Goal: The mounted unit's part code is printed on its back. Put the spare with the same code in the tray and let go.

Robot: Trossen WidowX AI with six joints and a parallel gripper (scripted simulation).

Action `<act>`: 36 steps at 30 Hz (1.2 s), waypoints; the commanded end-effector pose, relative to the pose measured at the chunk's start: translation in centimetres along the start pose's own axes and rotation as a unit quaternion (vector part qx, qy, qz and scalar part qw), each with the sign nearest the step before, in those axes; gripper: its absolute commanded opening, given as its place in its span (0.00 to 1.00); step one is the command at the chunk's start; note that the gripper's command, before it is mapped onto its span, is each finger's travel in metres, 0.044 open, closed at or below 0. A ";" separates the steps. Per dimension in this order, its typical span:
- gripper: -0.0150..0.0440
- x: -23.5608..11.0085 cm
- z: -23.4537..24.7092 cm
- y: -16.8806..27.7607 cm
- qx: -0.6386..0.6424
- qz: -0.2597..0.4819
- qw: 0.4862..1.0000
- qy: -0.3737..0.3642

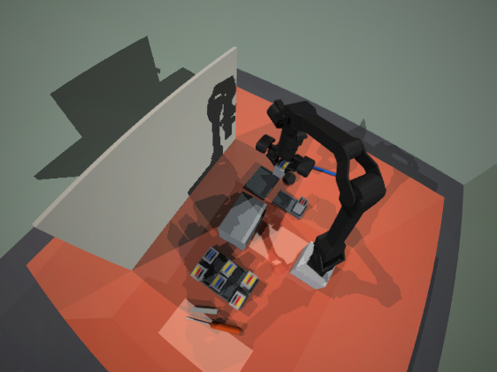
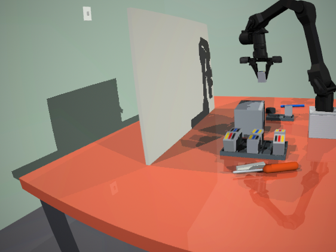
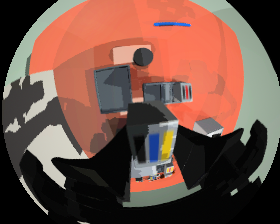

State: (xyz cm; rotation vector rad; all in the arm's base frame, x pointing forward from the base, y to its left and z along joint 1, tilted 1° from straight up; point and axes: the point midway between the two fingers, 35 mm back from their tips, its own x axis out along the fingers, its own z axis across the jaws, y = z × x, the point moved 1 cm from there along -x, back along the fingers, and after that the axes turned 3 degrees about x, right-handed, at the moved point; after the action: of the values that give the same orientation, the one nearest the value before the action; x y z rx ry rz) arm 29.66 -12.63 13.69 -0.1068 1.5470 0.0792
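Wrist view shows the pincer [image 3: 151, 160] clamped on a grey spare [image 3: 154, 142] with a blue and a yellow stripe on its face. From the exterior view, that block hangs high above the orange desk [image 2: 167, 198]. Below it lie the dark tray [image 1: 262, 183] and a small stand [image 1: 289, 202] holding another grey block. Nearer the front sits the rack [image 2: 254, 154] of remaining spares.

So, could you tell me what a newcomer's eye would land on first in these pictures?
Probably the black arm at the table's right, its gripper raised high and shut on a small grey block with blue and yellow stripes. Next, the tall pale panel standing upright on the orange table, with the arm's shadow on it. In front sits a rack of striped spares beside an orange-handled screwdriver.
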 end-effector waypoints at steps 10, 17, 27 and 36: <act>0.25 -0.2 4.7 -0.9 0.004 -0.001 1.000 -0.005; 0.25 0.0 6.3 -1.1 0.006 -0.001 1.000 -0.006; 0.25 0.9 6.4 -1.2 0.006 -0.001 1.000 -0.006; 0.25 1.9 6.6 -1.3 0.006 -0.001 1.000 -0.006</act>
State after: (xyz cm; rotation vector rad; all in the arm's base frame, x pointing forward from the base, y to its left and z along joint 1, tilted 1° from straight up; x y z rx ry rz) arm 36.51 -13.22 12.52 -0.1045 1.5289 0.0671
